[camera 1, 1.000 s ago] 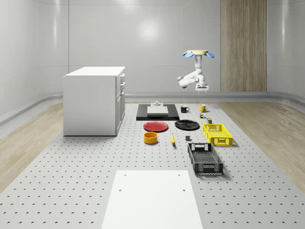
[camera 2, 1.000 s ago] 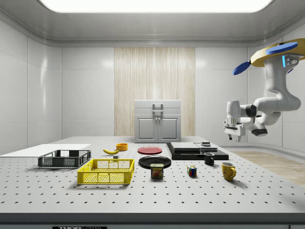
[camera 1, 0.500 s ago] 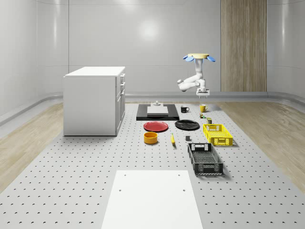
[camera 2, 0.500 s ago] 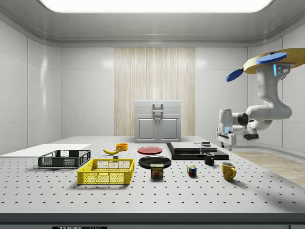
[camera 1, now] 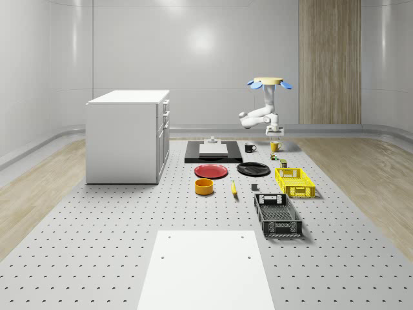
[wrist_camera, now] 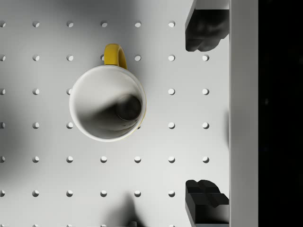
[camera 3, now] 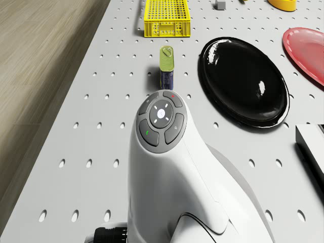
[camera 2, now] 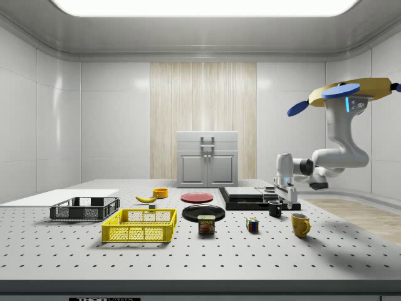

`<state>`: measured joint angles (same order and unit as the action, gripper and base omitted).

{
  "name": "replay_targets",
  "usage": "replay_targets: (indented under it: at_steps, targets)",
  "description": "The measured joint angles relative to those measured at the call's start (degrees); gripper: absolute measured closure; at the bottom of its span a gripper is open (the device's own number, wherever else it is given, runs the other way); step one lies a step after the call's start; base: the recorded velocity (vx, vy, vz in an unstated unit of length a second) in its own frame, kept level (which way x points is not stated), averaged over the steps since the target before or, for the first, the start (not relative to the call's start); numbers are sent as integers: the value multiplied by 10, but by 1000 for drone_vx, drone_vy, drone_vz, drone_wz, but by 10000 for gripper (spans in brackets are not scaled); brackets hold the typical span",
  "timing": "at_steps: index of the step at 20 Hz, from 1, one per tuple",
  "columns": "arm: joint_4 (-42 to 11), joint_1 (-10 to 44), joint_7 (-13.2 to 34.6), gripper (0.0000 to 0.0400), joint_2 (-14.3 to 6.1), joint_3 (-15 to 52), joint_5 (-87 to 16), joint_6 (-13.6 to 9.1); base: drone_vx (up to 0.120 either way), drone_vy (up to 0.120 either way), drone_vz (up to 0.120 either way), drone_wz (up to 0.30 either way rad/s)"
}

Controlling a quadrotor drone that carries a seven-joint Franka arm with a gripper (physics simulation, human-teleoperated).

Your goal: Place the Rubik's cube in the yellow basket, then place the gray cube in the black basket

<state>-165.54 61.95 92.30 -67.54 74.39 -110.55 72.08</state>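
The drone (camera 2: pixel 351 95) is seen hovering above the far end of the perforated table (camera 2: pixel 188 254), with its arm bent down and the pincer (camera 2: pixel 285 194) pointed at the tabletop. The pincer's fingers (wrist_camera: pixel 206 30) are spread wide apart and nothing is held between them. Directly under the pincer, a yellow mug (wrist_camera: pixel 108 103) with a white inside is seen upright, slightly off the line between the fingertips. A black mug (camera 2: pixel 274 209) is found just beside the pincer in the side view. The Rubik's cube (camera 2: pixel 252 224) is set on the table near the pincer, lower and toward the side view's left, next to a Spam can (camera 2: pixel 207 224). The yellow basket (camera 2: pixel 140 226) is placed farther from the pincer, beyond the can, and the black basket (camera 2: pixel 85 208) farther still. The gray cube (camera 1: pixel 254 187) is seen well apart from the pincer, just left of the yellow basket in the whole-scene view.
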Motion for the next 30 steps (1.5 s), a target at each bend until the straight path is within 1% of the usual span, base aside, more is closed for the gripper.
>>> replay_targets:
  at_steps: [4,8,10,12,16,17,22,25,28,30]
  targets:
    - [1,4,3,0,-11,3,6,10,120,0,0,0]
    - [2,7,7,0,-22,6,11,20,120,-110,0,0]
    - [2,9,8,0,-27,8,14,25,120,-20,0,0]
    - [2,10,10,0,-32,9,16,29,120,-120,0,0]
    - [3,13,12,0,-42,12,21,38,120,-10,-10,0]
    - [3,14,13,0,-44,12,22,41,120,0,-120,0]
    - [4,17,16,0,-56,15,28,52,0,0,-120,0]
    - [4,19,18,0,-63,17,31,58,0,-67,-120,0]
    - [5,21,20,0,-69,19,34,64,0,0,-120,0]
    - [5,22,21,0,-74,20,36,68,80,0,-60,0]
